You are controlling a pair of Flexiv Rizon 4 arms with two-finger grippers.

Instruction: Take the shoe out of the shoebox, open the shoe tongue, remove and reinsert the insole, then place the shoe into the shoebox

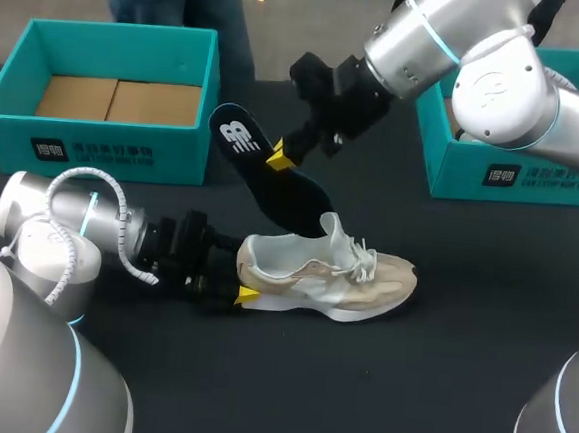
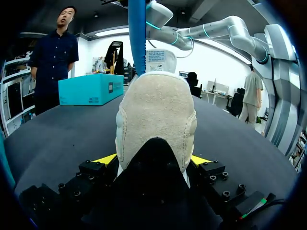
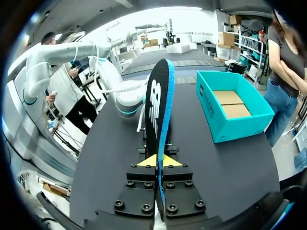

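A beige and white sneaker (image 1: 325, 275) lies on its sole on the black table, toe to the right. My left gripper (image 1: 240, 281) holds its heel (image 2: 156, 115), one yellow fingertip (image 2: 108, 158) pressed against each side. Above the shoe, my right gripper (image 1: 279, 158) is shut on a black insole (image 1: 272, 180) with a white logo. The insole slants down, and its lower end is outside the shoe's opening, beside the raised tongue. In the right wrist view the insole (image 3: 158, 105) stands on edge between the closed fingers (image 3: 157, 162). Its blue edge (image 2: 136, 33) rises above the heel.
A teal shoebox (image 1: 104, 152) with a cardboard liner stands open at the back left, also seen beside the insole (image 3: 230, 110). A second teal box (image 1: 513, 174) stands at the back right under my right arm, far ahead of the heel (image 2: 91, 88).
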